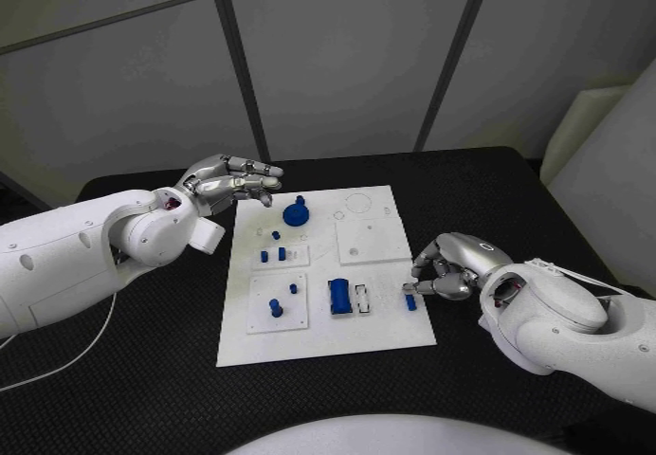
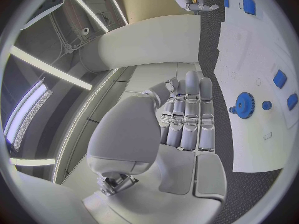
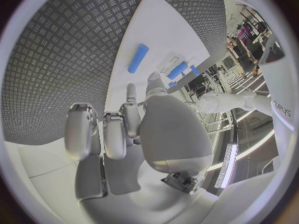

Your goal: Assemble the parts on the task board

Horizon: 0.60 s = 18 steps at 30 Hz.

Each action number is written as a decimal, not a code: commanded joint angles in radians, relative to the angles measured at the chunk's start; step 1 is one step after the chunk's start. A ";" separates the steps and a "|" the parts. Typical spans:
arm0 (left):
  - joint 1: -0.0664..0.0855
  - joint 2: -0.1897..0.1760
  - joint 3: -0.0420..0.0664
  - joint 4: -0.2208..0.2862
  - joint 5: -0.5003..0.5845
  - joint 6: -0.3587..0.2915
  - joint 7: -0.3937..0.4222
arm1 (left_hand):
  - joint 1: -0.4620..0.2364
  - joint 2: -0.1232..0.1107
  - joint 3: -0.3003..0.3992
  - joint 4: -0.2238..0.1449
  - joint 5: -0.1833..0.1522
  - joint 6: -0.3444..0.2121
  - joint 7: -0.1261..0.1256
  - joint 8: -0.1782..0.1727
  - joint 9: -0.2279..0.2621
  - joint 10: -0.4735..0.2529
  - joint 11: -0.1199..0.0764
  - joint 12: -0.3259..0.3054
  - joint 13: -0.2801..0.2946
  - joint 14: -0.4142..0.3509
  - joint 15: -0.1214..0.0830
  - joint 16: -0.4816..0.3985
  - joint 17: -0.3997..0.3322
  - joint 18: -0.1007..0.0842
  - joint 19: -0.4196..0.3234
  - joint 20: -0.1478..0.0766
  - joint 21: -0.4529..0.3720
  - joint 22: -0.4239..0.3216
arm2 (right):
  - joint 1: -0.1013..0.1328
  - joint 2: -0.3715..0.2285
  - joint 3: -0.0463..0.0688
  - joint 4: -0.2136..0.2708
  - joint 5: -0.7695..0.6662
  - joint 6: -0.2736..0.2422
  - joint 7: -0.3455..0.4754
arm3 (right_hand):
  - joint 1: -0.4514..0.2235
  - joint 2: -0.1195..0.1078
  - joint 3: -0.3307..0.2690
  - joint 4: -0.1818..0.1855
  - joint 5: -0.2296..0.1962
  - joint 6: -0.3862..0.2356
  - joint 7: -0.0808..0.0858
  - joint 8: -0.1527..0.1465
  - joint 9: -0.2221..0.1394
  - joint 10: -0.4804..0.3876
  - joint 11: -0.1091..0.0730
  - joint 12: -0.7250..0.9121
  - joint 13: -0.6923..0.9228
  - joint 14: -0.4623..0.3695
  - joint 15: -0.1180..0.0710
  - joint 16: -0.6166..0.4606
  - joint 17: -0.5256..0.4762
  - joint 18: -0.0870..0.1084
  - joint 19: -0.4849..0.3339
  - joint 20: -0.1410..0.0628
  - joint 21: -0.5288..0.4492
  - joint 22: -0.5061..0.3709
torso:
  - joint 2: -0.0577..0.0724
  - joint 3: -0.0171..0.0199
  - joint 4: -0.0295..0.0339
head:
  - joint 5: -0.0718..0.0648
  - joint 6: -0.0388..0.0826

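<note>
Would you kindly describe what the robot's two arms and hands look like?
Both arms are smooth, glossy white shells with rounded joints. The left hand and right hand are silver metal with segmented fingers and dark seams. A thin white cable trails beneath the left arm.

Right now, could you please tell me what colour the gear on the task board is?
The gear is blue, clearest in the left wrist view.

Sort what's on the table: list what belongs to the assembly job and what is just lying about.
Job:
task board
blue gear
large blue block
small blue piece by the right hand
blue pegs

Lying about:
white cable on the black table
</note>
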 commanded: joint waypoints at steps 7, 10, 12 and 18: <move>0.000 0.001 0.000 0.000 0.007 0.010 0.005 | -0.008 -0.001 -0.005 -0.001 0.002 -0.005 0.004 -0.006 -0.001 -0.001 0.001 -0.003 0.001 0.004 0.005 -0.005 0.001 -0.013 0.002 0.005 -0.004 -0.001 | -0.008 0.018 -0.003 -0.010 -0.059 0.093 -0.081 | -0.028 -0.007 -0.015 0.022 0.006 0.019 -0.004 0.003 -0.012 0.004 -0.002 0.003 0.005 0.081 0.000 0.000 0.152 -0.007 0.018 0.008 0.000 0.093 | 0.001 0.0000 0.0008 | 0.001 -0.002; 0.000 0.001 0.000 0.001 0.007 0.011 0.005 | -0.008 -0.001 -0.005 -0.001 0.002 -0.005 0.004 -0.006 -0.001 -0.001 0.001 -0.003 0.001 0.004 0.005 -0.005 0.001 -0.013 0.002 0.005 -0.004 -0.001 | -0.011 0.024 -0.003 -0.014 -0.060 0.098 -0.087 | -0.029 -0.005 -0.015 0.024 0.009 0.022 -0.004 0.003 -0.014 0.004 -0.002 0.004 0.006 0.081 0.000 0.000 0.152 -0.007 0.018 0.007 0.001 0.093 | 0.001 -0.0007 0.0007 | 0.001 -0.003; 0.000 0.001 0.000 0.001 0.007 0.011 0.005 | -0.008 -0.001 -0.005 -0.001 0.002 -0.005 0.004 -0.006 -0.001 -0.001 0.001 -0.003 0.001 0.004 0.005 -0.005 0.001 -0.013 0.002 0.005 -0.004 -0.001 | -0.012 0.028 -0.003 -0.018 -0.060 0.103 -0.090 | -0.029 -0.002 -0.014 0.026 0.012 0.024 -0.005 0.004 -0.015 0.004 -0.003 0.005 0.007 0.081 -0.001 0.001 0.153 -0.007 0.018 0.007 0.000 0.093 | 0.001 -0.0007 0.0010 | 0.001 -0.005; 0.000 0.000 0.000 0.001 0.007 0.011 0.005 | -0.008 -0.001 -0.005 -0.001 0.002 -0.005 0.004 -0.006 -0.001 -0.001 0.001 -0.003 0.001 0.004 0.005 -0.005 0.001 -0.013 0.002 0.005 -0.004 -0.001 | -0.020 0.039 -0.004 -0.026 -0.057 0.141 -0.094 | -0.017 0.010 -0.010 0.024 0.024 0.034 -0.008 0.005 -0.019 0.006 -0.006 0.009 0.011 0.081 -0.003 0.000 0.152 -0.008 0.019 0.005 0.002 0.095 | 0.001 -0.0005 0.0014 | 0.002 -0.008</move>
